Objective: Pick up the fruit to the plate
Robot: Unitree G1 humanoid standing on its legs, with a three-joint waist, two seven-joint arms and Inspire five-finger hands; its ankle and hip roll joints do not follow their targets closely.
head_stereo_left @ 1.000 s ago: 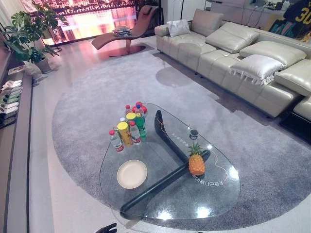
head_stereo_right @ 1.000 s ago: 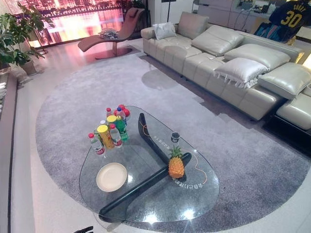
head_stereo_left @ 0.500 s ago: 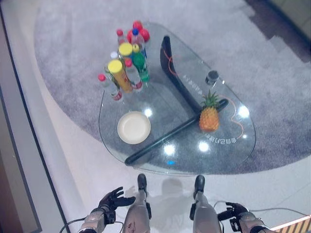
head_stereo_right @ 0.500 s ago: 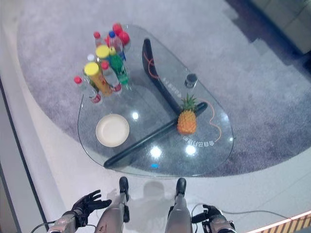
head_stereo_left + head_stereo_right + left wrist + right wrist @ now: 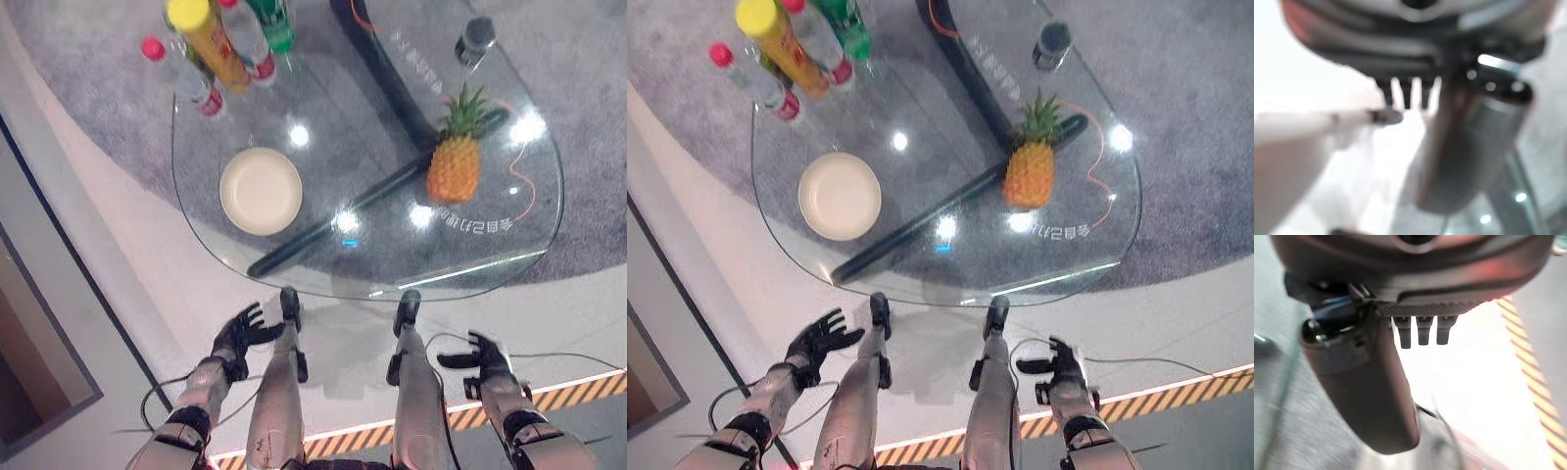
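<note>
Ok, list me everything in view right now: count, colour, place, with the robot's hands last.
pineapple: one, orange with green crown, upright on the table's right part.
plate: one, cream, bare, on the table's left part.
bottles: a cluster, red caps, one green, at the table's far left.
canister: one, yellow, among the bottles.
cup: one, dark, far right of the table.
table: one, clear glass on a dark base.
rug: one, grey, under the table.
left hand: open, low before the table.
right hand: open, low before the table.

Head cams look down, share glass table (image 5: 490, 264), wrist cams close-up
</note>
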